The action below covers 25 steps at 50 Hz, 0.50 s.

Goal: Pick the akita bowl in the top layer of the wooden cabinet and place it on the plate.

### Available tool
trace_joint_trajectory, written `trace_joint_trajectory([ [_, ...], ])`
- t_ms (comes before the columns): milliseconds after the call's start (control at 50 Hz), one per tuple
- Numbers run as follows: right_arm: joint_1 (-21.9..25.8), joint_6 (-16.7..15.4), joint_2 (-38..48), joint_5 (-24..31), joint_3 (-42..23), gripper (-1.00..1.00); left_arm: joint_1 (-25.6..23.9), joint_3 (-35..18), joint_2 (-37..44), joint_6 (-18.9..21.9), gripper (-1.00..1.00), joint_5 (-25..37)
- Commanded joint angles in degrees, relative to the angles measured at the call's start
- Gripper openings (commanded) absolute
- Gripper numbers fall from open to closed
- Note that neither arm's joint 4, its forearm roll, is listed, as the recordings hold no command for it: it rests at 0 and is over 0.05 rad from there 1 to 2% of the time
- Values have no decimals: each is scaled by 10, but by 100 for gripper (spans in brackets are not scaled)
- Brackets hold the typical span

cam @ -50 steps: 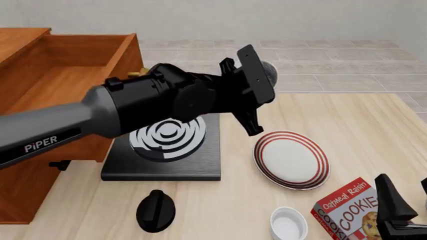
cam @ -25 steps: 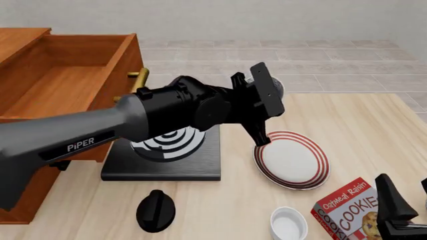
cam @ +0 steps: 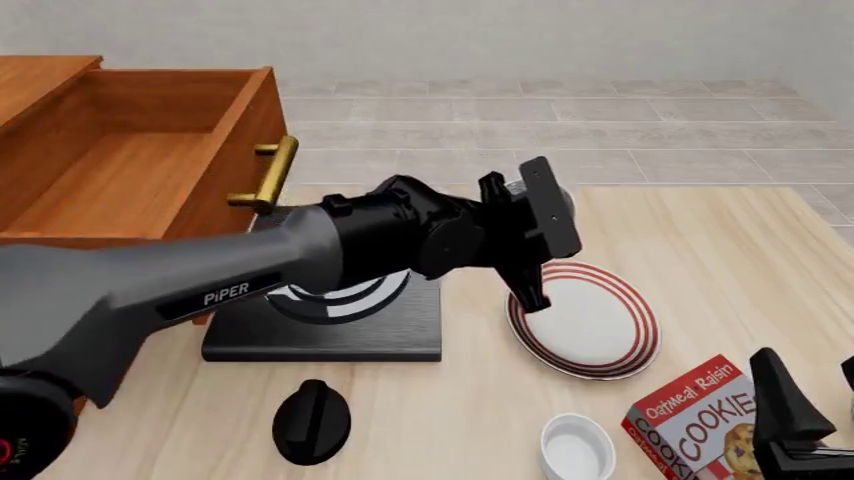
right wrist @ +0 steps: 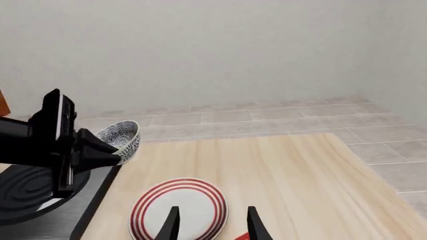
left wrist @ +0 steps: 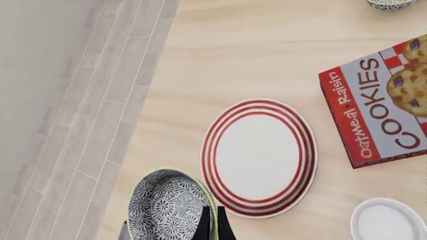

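The akita bowl (left wrist: 167, 205), dark-and-white speckled, hangs tilted in the air, and my left gripper (left wrist: 211, 226) is shut on its rim. Seen from the right wrist, the bowl (right wrist: 120, 137) is above the table, just beyond the plate (right wrist: 179, 210). In the front view my left gripper (cam: 531, 290) hides most of the bowl (cam: 567, 203) and hovers over the far-left rim of the red-ringed plate (cam: 583, 320). The wooden cabinet's top layer (cam: 134, 150) stands pulled open, its inside bare. My right gripper (right wrist: 212, 225) stays open at the front right, holding nothing.
A black stove (cam: 320, 325) lies between cabinet and plate. A black knob-like object (cam: 311, 420), a plain white small bowl (cam: 577, 448) and a cookie box (cam: 694, 420) sit near the front edge. Another speckled bowl (left wrist: 390, 4) shows at the left wrist view's edge.
My left arm has swung right and down with the bowl, from above the stove to the plate's edge. The right arm has not moved.
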Motion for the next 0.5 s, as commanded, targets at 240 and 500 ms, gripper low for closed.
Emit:
trace_joint_trajectory([
  [240,-4,5,1,-1,1,100,-18,-38,52,-8,-100,7],
  [500,-7,9,8,-5,0,100,-23,-62,82,-21,-100,16],
])
